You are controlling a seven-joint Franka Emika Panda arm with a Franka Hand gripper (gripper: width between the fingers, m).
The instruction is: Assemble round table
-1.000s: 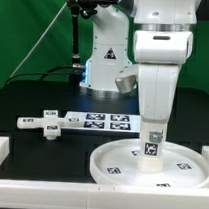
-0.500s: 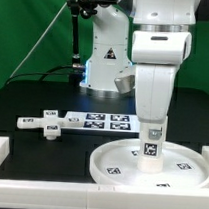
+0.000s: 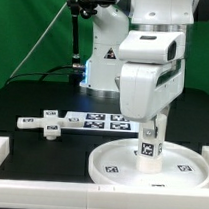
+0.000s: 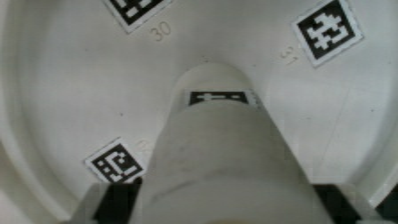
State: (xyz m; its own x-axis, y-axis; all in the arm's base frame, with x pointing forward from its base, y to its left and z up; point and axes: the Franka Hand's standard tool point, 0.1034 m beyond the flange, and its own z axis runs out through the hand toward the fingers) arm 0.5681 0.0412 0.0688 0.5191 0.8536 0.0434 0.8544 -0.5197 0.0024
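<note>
Hand [image 3: 152,126] grips the leg [image 3: 150,147] on the disc [image 3: 190,164].
Its fingers squeeze the leg's sides; the cross piece [image 3: 41,122] lies at nine o'clock from the disc.

Black table [image 3: 30,140]; atop it disc [image 3: 122,156], cross-shaped piece [image 3: 46,121], marker board [image 3: 102,119]

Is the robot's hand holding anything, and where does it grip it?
The gripper clamps the short cylinder leg by its upper end, a finger on each side, over the round disc.

marker board [image 3: 102,119]: flat on the black counter [image 3: 45,144], four tags facing up;
white rail [image 3: 37,197]: along the counter's near edge;
green backdrop [image 3: 26,38]: behind the counter
</note>
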